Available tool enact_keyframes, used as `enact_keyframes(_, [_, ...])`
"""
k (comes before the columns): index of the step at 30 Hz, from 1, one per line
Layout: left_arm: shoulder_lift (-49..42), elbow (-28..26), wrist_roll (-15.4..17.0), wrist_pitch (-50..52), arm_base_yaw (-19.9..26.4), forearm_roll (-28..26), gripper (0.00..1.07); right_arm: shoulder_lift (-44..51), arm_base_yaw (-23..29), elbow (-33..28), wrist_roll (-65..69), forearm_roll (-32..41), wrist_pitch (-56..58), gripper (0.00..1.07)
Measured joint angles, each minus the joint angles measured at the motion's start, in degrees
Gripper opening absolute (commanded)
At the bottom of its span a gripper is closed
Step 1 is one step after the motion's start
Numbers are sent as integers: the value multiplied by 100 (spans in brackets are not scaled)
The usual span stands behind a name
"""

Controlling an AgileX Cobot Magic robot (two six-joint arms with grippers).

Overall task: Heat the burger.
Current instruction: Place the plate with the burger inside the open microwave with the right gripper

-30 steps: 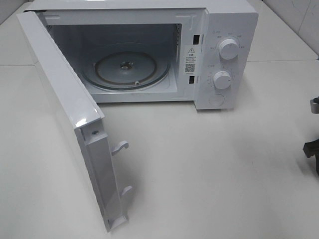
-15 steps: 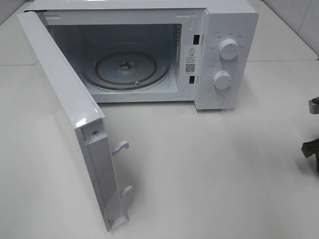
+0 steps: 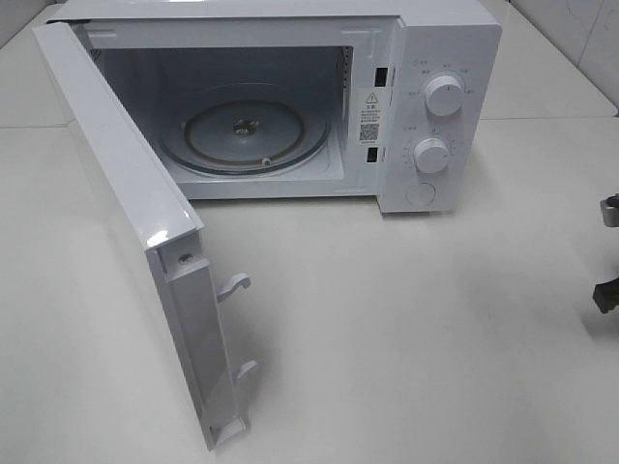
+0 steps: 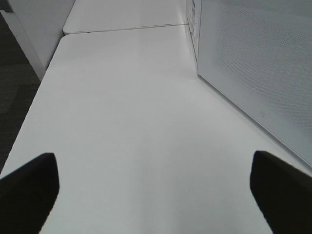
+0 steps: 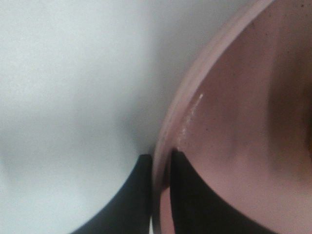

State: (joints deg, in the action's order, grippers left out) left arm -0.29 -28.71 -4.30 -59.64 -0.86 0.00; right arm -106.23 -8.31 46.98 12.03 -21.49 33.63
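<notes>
At right edge, right end effector [image 5: 161, 163] now lower, gripping plate [image 5: 234, 122] rim

SETTING: you're looking at a lab-style test bench | EVIDENCE 1: plain white tables [image 3: 435, 367] butted together, seam visible at the left and right edges of the high view | EVIDENCE 2: white microwave [image 3: 426, 106] on them, upper centre | EVIDENCE 3: pale tiled surface [image 3: 592, 39], upper right | EVIDENCE 4: dark floor [image 4: 14, 97] beside the table, left wrist view

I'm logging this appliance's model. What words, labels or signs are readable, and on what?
Sticker on the microwave frame: warning triangle, print too small to read.
QR code beneath it: no legible text.
Markings around both knobs: too small to read.
Small mark on the door: blurred.
</notes>
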Motion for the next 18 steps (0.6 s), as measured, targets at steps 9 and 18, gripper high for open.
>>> enact_keyframes(9, [0, 0, 0, 0, 0, 0, 101, 29, 29, 0, 40, 0, 0, 0])
enact_keyframes(18, [0, 0, 0, 0, 0, 0, 101, 647, 802, -23, 80, 46, 493, 0])
